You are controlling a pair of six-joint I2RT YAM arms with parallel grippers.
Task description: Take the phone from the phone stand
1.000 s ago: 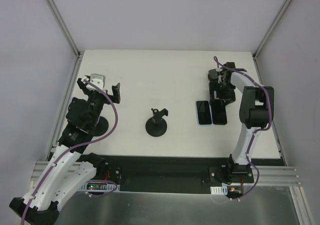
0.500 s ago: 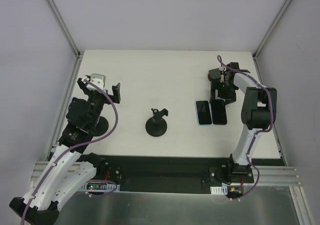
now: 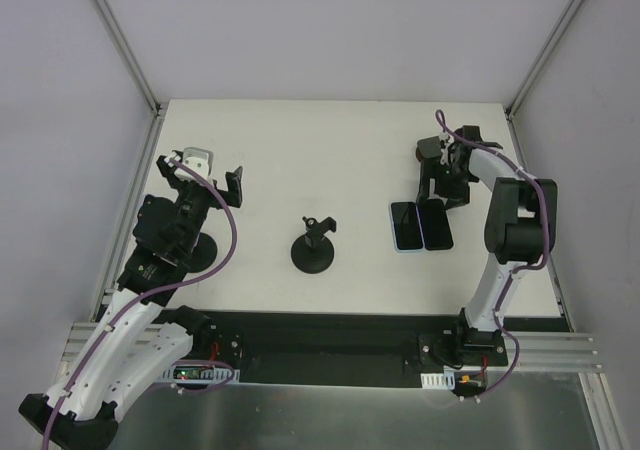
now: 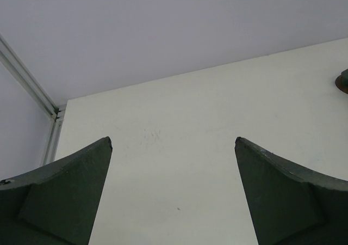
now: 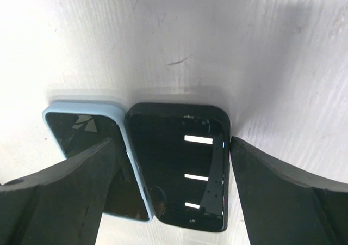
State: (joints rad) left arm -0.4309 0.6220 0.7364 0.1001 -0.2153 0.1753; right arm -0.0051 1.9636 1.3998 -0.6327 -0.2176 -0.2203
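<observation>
Phones nudged slightly left: black phone (image 3: 436, 225), blue phone (image 3: 404, 228) flat; right arm (image 3: 520, 222) shifted.

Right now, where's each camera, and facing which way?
Top external: high behind, looks down on the table; left arm and right arm show.
Left wrist: table's left side, looks across to back wall; open left gripper shows.
Right wrist: hangs over blue-cased phone and black phone, looking down; open right gripper shows.
Shared: top and right wrist see both phones.
</observation>
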